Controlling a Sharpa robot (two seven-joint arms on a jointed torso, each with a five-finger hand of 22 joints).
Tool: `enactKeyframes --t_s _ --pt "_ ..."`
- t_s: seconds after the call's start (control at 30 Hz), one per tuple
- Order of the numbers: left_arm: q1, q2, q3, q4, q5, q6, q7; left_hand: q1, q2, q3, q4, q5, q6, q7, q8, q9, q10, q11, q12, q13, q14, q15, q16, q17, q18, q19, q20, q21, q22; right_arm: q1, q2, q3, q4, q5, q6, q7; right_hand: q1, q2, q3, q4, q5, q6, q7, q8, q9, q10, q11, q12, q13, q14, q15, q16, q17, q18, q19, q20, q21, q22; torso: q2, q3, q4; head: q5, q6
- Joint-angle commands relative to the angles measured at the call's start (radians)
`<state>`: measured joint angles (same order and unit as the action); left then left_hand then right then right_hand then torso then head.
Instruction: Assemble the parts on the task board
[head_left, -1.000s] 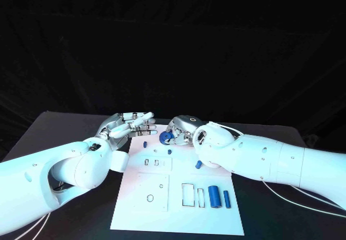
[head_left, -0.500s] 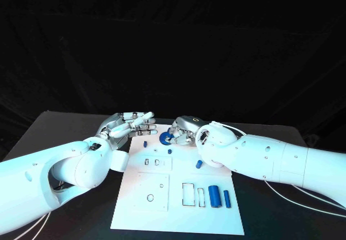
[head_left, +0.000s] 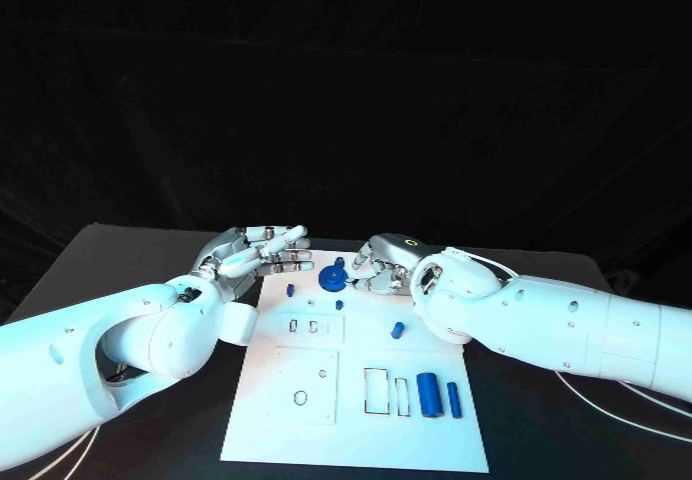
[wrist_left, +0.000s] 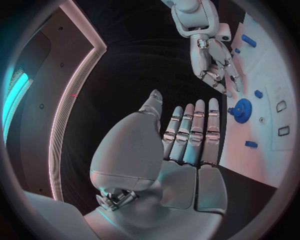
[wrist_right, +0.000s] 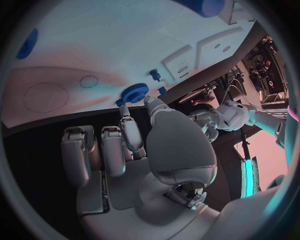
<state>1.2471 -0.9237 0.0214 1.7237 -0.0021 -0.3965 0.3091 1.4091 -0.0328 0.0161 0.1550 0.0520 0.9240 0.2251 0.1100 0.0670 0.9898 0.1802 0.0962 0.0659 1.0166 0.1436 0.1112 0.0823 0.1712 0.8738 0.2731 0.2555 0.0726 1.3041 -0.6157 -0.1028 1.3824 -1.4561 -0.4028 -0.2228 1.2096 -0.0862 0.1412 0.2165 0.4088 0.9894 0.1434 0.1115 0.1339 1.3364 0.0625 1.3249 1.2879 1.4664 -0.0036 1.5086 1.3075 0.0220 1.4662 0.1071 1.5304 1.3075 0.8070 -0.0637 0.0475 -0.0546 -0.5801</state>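
Observation:
The white task board (head_left: 361, 420) lies in the middle of the table. A blue gear (head_left: 336, 276) sits at its far end, with small blue pegs (head_left: 290, 289) beside it. My right hand (head_left: 384, 264) hovers just right of the gear, fingers apart and holding nothing. In the right wrist view one fingertip (wrist_right: 124, 109) points at the gear (wrist_right: 134, 93) from close by. My left hand (head_left: 260, 250) floats beyond the board's far left corner, fingers straight, empty. The left wrist view shows the gear (wrist_left: 241, 107) free of my right hand (wrist_left: 212, 60).
A blue cylinder (head_left: 427, 388) and a thin blue bar (head_left: 453, 398) lie at the board's near right, beside rectangular slots (head_left: 376, 388). Another small blue piece (head_left: 397, 328) lies mid-board. Black table surrounds the board on all sides.
My right hand has let go of the blue gear and drawn off to the right. The gear now sits on the board's far end. The left hand has not moved.

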Motion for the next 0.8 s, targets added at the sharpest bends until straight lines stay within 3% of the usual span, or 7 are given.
enactKeyframes --t_s 0.03,0.13,0.27,0.37,0.5,0.67,0.8 --pt "0.001 -0.002 0.001 0.003 0.002 0.012 0.004 -0.001 0.01 -0.007 0.0 -0.001 0.004 0.006 -0.004 0.0 -0.001 0.005 -0.003 0.0 -0.001 0.007 -0.006 -0.001 0.014 0.005 -0.001 -0.003 -0.001 0.006 -0.051 0.004 0.054 0.017 -0.06 0.008 0.017 -0.008 0.006 -0.011 0.007 0.001 0.001 -0.004 0.002 0.01 -0.001 0.006 0.002 0.075 -0.006 0.005 0.128 -0.009 0.07 -0.006 0.005 0.223 -0.002 0.0017 -0.0063 0.002 0.004" --pt "0.001 -0.002 0.001 -0.001 0.003 0.013 0.005 -0.001 0.011 -0.007 0.0 -0.001 0.004 0.006 -0.005 0.0 -0.002 0.006 -0.004 0.0 -0.002 0.007 -0.008 -0.002 0.014 0.006 -0.002 -0.003 -0.002 0.013 -0.118 0.007 0.106 0.057 -0.06 0.044 0.046 -0.018 0.016 -0.031 -0.014 0.005 0.001 -0.005 0.004 0.008 -0.001 0.003 -0.001 0.074 -0.007 0.004 0.126 -0.009 0.069 -0.007 0.004 0.222 -0.005 0.0034 -0.0116 0.004 0.006" --pt "0.001 0.002 0.001 -0.009 0.004 0.016 0.006 -0.001 0.011 -0.007 0.0 -0.001 0.004 0.006 -0.005 0.0 -0.002 0.006 -0.004 0.0 -0.002 0.007 -0.008 -0.002 0.014 0.006 -0.002 -0.003 -0.002 0.016 -0.216 0.009 0.152 0.145 -0.017 0.16 0.086 -0.041 0.021 -0.06 -0.047 -0.003 0.005 -0.014 0.002 -0.002 0.001 -0.009 -0.012 0.073 -0.005 0.002 0.123 -0.005 0.058 -0.006 -0.008 0.209 -0.012 0.0066 -0.0182 -0.002 0.007" --pt "0.001 0.005 0.0 -0.015 0.005 0.018 0.007 -0.001 0.011 -0.007 0.0 -0.001 0.004 0.006 -0.005 0.0 -0.002 0.006 -0.004 0.0 -0.002 0.007 -0.008 -0.002 0.014 0.006 -0.002 -0.003 -0.002 0.014 -0.286 0.009 0.163 0.194 0.014 0.239 0.121 -0.053 0.025 -0.085 -0.088 -0.01 0.009 -0.022 0.001 -0.023 0.006 -0.031 -0.033 0.068 -0.001 -0.006 0.106 0.004 0.034 -0.004 -0.033 0.183 -0.016 0.0108 -0.0284 -0.004 0.006" --pt "0.0 0.011 0.0 -0.025 0.006 0.02 0.007 -0.001 0.011 -0.007 0.0 -0.001 0.004 0.006 -0.005 0.0 -0.002 0.006 -0.004 0.0 -0.002 0.007 -0.008 -0.002 0.014 0.006 -0.002 -0.003 -0.002 0.007 -0.341 0.009 0.15 0.227 0.03 0.287 0.148 -0.06 0.025 -0.102 -0.113 -0.017 0.013 -0.029 0.0 -0.037 0.008 -0.046 -0.048 0.066 0.001 -0.011 0.099 0.008 0.022 -0.001 -0.047 0.169 -0.021 0.0174 -0.0366 -0.01 0.005" --pt "-0.001 0.019 -0.001 -0.036 0.007 0.024 0.008 -0.001 0.011 -0.007 0.0 -0.001 0.004 0.006 -0.005 0.0 -0.002 0.006 -0.004 0.0 -0.002 0.007 -0.008 -0.002 0.014 0.006 -0.002 -0.003 -0.002 -0.004 -0.371 0.008 0.112 0.243 0.034 0.313 0.159 -0.063 0.025 -0.109 -0.117 -0.022 0.014 -0.033 0.0 -0.043 0.01 -0.053 -0.055 0.066 0.002 -0.011 0.101 0.009 0.02 0.0 -0.049 0.168 -0.025 0.023 -0.0426 -0.01 0.006" --pt "-0.002 0.024 -0.001 -0.043 0.007 0.025 0.008 -0.001 0.011 -0.007 0.0 -0.001 0.004 0.006 -0.005 0.0 -0.002 0.006 -0.004 0.0 -0.002 0.007 -0.008 -0.002 0.014 0.006 -0.002 -0.003 -0.002 -0.01 -0.368 0.008 0.074 0.251 0.038 0.321 0.161 -0.063 0.024 -0.11 -0.117 -0.024 0.015 -0.035 -0.001 -0.045 0.01 -0.055 -0.057 0.066 0.003 -0.01 0.104 0.009 0.019 0.0 -0.051 0.167 -0.023 0.0283 -0.0434 -0.011 0.004"
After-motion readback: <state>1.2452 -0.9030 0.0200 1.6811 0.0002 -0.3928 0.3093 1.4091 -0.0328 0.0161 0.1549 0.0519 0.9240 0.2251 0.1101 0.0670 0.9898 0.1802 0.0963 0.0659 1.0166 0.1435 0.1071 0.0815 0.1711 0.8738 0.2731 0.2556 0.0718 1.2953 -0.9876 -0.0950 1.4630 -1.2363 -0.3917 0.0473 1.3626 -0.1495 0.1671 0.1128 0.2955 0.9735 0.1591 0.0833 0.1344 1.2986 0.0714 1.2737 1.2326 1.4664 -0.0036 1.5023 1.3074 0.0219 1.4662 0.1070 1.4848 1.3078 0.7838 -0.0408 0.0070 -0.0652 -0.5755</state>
